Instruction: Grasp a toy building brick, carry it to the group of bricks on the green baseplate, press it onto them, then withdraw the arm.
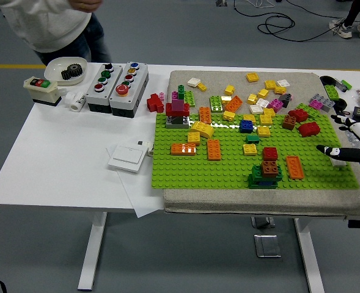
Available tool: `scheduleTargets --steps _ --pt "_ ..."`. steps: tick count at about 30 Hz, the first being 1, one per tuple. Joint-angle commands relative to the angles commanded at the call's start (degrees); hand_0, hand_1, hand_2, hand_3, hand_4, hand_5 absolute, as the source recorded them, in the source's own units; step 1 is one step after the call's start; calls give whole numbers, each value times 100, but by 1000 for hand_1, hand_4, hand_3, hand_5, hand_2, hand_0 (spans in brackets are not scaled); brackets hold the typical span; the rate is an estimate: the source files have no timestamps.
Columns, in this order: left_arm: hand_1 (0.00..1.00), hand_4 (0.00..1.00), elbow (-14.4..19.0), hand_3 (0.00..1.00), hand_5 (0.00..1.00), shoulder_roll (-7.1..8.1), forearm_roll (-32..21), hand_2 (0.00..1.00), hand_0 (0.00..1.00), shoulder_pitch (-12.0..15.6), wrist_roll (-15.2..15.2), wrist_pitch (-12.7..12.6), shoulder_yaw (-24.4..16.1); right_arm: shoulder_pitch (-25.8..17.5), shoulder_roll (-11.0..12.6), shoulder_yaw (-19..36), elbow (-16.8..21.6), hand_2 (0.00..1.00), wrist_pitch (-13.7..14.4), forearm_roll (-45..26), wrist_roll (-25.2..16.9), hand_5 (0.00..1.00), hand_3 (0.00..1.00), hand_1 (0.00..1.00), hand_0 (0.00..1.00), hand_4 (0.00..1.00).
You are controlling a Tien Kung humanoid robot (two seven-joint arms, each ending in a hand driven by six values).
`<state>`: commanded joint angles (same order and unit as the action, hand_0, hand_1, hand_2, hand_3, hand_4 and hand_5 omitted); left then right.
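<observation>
Head view shows your right hand (341,154) at the baseplate's (228,177) right edge, fingers extended, holding nothing; the stacked bricks (265,169) lie to its left, red loose brick (309,129) nearer.

Right hand (341,152) reaches in from the right edge, fingers extended.

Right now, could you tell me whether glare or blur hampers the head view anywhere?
In the head view, a bright glare streak crosses the green baseplate near the yellow brick; lighting is otherwise even with soft shadows. The right hand at the picture's right edge looks slightly soft; the table stays sharp.
</observation>
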<state>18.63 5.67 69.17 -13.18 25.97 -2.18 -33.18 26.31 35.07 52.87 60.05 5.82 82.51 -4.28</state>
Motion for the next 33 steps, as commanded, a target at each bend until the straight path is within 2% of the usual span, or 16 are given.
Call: scheduleTargets --steps 33 --pt "716 659 31 582 652 57 312 733 660 14 50 106 -163 -166 -122 380 -234 939 162 38 87 421 998 893 948 850"
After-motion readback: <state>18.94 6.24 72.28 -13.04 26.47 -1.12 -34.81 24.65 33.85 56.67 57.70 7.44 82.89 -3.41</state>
